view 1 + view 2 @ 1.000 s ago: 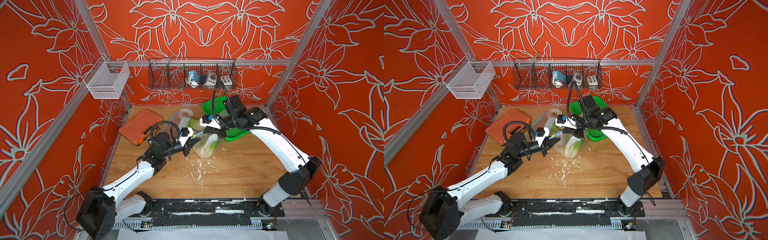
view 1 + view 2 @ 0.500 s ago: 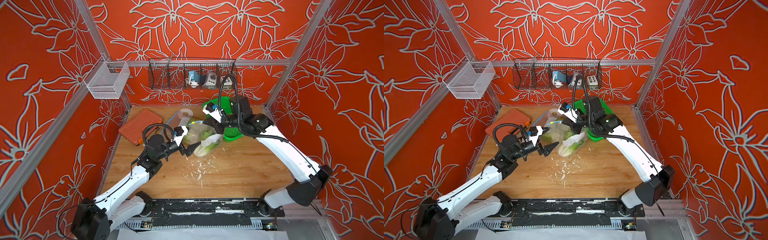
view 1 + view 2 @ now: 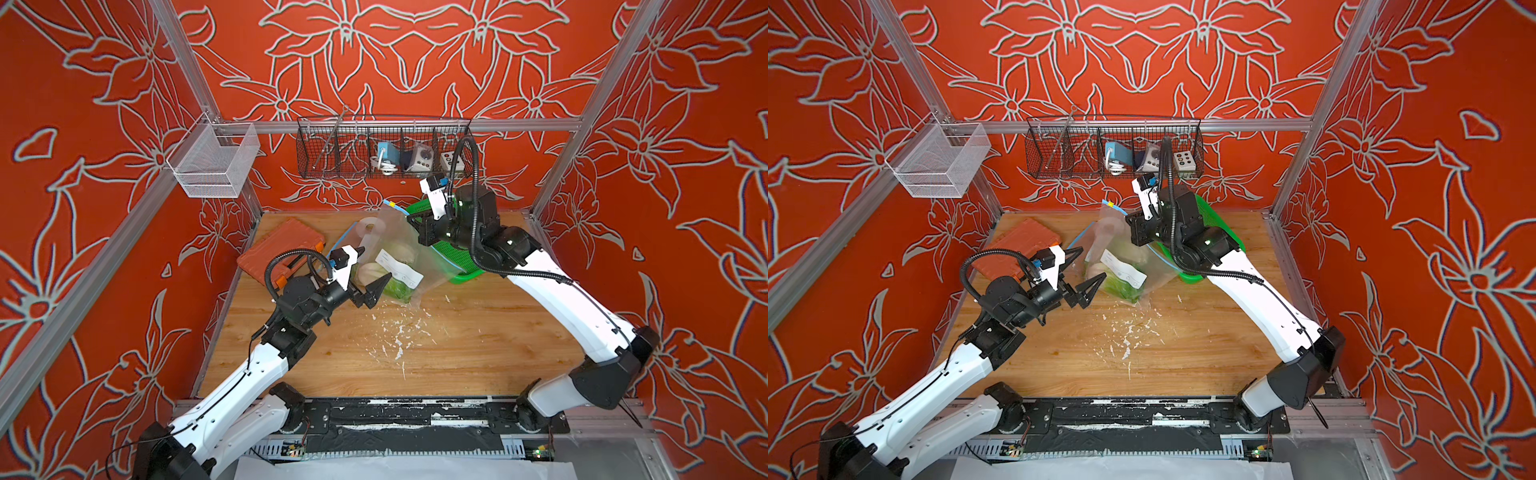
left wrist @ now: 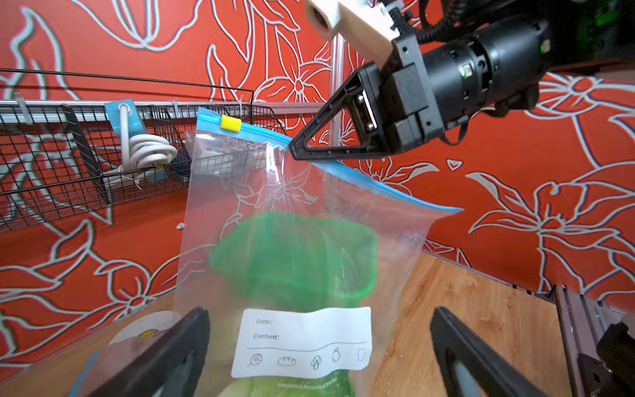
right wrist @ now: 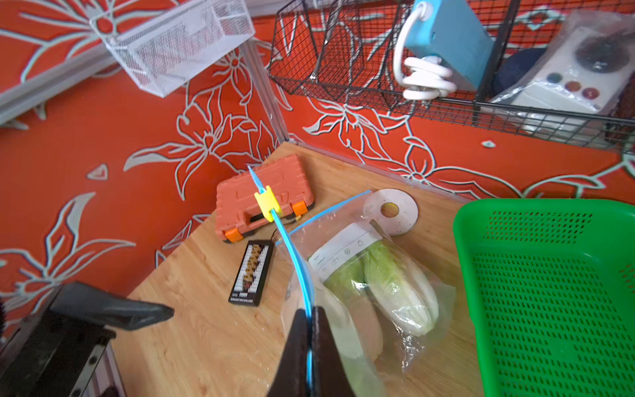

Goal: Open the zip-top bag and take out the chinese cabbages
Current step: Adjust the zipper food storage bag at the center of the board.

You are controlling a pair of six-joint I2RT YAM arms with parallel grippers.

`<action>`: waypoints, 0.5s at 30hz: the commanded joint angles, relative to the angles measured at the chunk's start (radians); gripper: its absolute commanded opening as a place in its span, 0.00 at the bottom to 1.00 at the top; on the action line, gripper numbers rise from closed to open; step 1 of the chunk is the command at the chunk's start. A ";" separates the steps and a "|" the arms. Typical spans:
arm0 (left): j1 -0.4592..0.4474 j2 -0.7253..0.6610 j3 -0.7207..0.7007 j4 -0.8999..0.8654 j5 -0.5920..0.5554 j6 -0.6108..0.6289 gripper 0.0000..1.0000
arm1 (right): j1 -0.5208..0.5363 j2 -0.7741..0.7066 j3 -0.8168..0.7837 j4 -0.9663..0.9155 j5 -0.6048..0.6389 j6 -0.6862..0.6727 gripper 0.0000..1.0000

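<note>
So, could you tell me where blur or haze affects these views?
Left wrist view: printed label sharp, green basket hazy through the zip-top bag. Right wrist view: right tool soft up close, chinese cabbages crisp. In both top views: even light.

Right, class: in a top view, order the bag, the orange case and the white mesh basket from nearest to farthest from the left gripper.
1. The bag, directly in front of the open left gripper.
2. The orange case, lying flat off to its left.
3. The white mesh basket, hung high in the back left corner.
</note>
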 commanded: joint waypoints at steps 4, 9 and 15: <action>-0.004 -0.019 -0.009 0.040 0.037 -0.066 0.98 | -0.002 -0.052 -0.104 0.176 0.092 0.239 0.00; -0.003 -0.022 -0.001 0.023 0.015 -0.071 0.98 | -0.008 -0.084 -0.141 0.157 0.163 0.207 0.00; -0.005 -0.007 0.014 0.032 0.010 -0.083 0.98 | -0.017 -0.067 -0.105 0.113 0.053 0.127 0.00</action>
